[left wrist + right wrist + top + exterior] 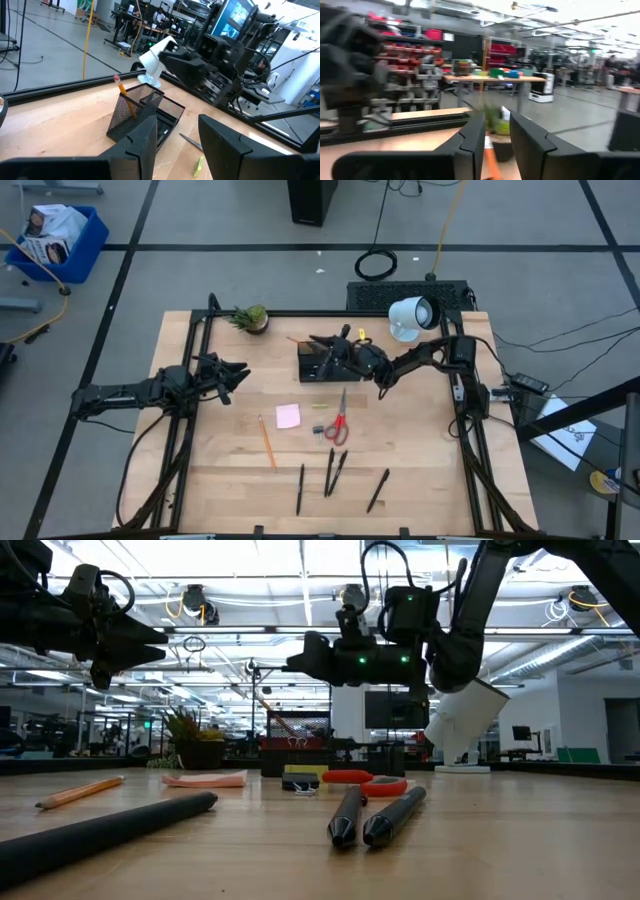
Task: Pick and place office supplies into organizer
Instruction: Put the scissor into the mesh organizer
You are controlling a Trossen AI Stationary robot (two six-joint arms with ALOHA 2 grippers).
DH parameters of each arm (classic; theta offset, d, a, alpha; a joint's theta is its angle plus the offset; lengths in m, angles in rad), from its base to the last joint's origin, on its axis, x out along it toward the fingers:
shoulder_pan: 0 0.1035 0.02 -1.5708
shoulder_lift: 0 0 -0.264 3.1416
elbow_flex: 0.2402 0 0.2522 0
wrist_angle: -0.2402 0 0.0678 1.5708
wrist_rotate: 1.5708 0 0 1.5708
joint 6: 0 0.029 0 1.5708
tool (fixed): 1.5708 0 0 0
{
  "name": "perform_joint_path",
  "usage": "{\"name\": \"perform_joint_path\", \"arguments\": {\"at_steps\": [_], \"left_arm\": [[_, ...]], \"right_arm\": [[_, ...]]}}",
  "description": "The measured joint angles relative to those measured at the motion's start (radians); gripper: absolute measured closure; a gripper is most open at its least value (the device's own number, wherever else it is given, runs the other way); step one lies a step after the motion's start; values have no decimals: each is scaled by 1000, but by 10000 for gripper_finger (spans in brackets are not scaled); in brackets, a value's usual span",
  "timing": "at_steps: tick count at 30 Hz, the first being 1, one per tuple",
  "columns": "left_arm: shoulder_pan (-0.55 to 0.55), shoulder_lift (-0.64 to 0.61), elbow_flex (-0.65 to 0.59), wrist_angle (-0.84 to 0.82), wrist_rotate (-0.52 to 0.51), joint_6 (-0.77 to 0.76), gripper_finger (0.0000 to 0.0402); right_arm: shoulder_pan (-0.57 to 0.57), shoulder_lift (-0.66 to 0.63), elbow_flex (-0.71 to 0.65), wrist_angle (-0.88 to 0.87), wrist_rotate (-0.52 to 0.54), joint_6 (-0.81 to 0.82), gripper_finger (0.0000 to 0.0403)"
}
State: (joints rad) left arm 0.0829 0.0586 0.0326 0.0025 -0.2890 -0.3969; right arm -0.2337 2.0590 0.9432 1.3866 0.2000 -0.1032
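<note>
The black mesh organizer point(320, 368) point(137, 112) stands at the table's far middle, with an orange pencil point(126, 100) leaning in its cup section, eraser end up. My right gripper point(315, 340) point(497, 125) hovers open just above the organizer; the pencil point(491, 162) shows below its fingers, apart from them. My left gripper point(240, 375) point(177, 125) waits open at the table's left, pointing level at the organizer. On the table lie a pink sticky-note pad point(288, 416), red-handled scissors point(338, 423), another orange pencil point(267, 442) and several black pens point(335, 472).
A small potted plant point(252, 317) stands at the far left and a white round lamp-like device point(410, 318) at the far right. A small yellow tag is on my right arm, and tiny pieces point(319, 430) lie near the scissors. Black frame rails point(195, 340) edge the table.
</note>
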Motion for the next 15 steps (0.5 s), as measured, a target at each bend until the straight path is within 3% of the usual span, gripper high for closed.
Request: {"name": "perform_joint_path", "arguments": {"at_steps": [7,12,15], "left_arm": [[0,0,0,0,0,0,254],[0,0,0,0,0,0,254],[0,0,0,0,0,0,254]], "right_arm": [[126,-10,6,-131,39,-96,324],[260,-9,63,-367,210,-146,328],[333,-9,107,-427,366,-131,330]]}}
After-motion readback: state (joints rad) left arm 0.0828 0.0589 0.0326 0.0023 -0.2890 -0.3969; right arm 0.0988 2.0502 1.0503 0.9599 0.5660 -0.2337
